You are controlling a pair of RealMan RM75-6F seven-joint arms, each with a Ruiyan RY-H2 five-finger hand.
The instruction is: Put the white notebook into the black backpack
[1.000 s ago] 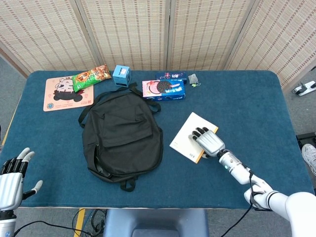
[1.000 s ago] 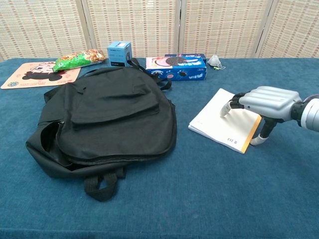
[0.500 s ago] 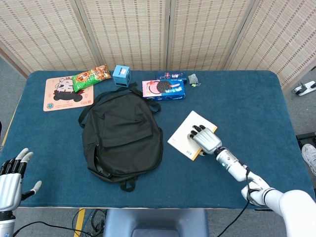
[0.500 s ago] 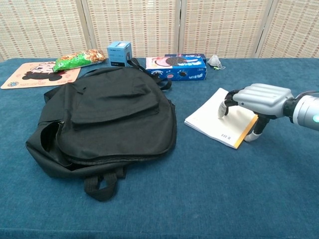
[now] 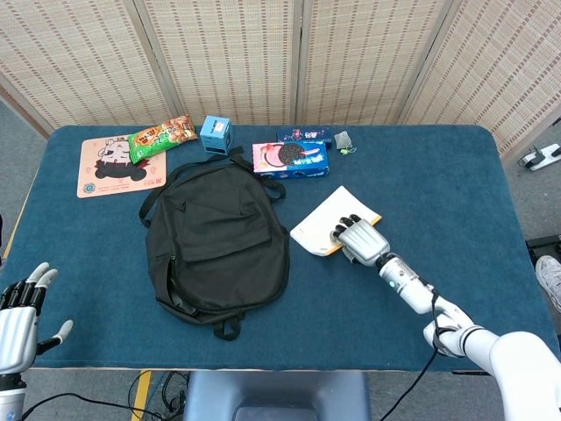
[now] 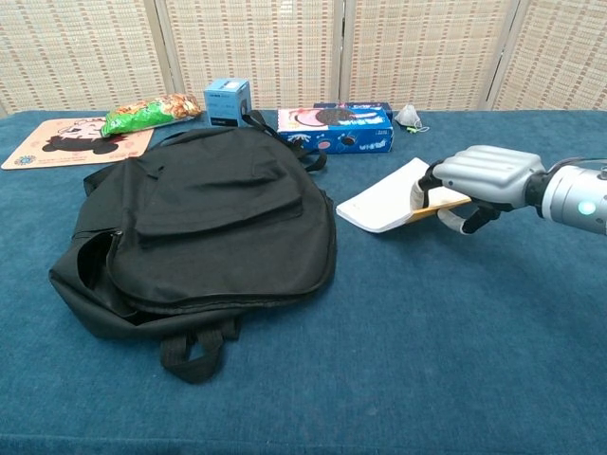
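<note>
From overhead, the right hand [image 5: 358, 239] has clamped the white notebook [image 5: 326, 224] and dragged it nearer the black backpack [image 5: 215, 237]. The left hand [image 5: 19, 311] waits off the table, fingers spread, empty.

From the chest camera the notebook [image 6: 384, 201] now tilts off the table [image 6: 427, 360], but its far end still rests there. The backpack's [image 6: 194, 218] opening is hard to find.
</note>
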